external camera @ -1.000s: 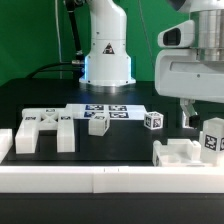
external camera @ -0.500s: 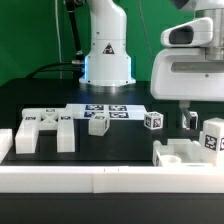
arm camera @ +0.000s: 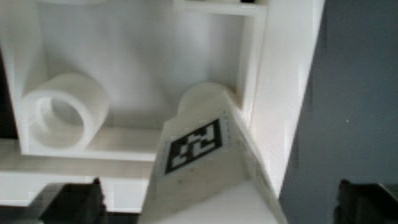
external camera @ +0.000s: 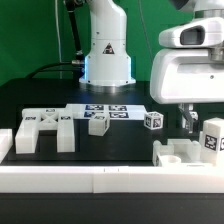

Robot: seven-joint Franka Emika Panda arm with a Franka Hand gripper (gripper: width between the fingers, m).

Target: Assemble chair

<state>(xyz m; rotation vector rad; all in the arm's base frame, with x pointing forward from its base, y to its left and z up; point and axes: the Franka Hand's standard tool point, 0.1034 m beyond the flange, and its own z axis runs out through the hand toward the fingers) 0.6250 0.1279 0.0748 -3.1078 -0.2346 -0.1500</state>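
The chair's white parts lie apart on the black table. A notched frame [external camera: 44, 129] is at the exterior view's left, with a small block [external camera: 98, 124] and a tagged cube [external camera: 153, 120] in the middle. A chunky piece [external camera: 180, 153] with an upright tagged block [external camera: 213, 136] sits at the right. My gripper [external camera: 189, 119] hangs just above and behind that piece. In the wrist view the gripper [arm camera: 217, 203] is open and empty. Its dark fingertips [arm camera: 71, 200] stand on either side of a tagged white wedge [arm camera: 210, 148], next to a round socket [arm camera: 63, 116].
The marker board [external camera: 105, 110] lies flat in front of the robot base [external camera: 107, 55]. A long low white rail [external camera: 100, 179] runs along the front edge of the table. A small white block [external camera: 5, 142] stands at the far left.
The gripper has turned in place above the right-hand piece. The parts have not moved.
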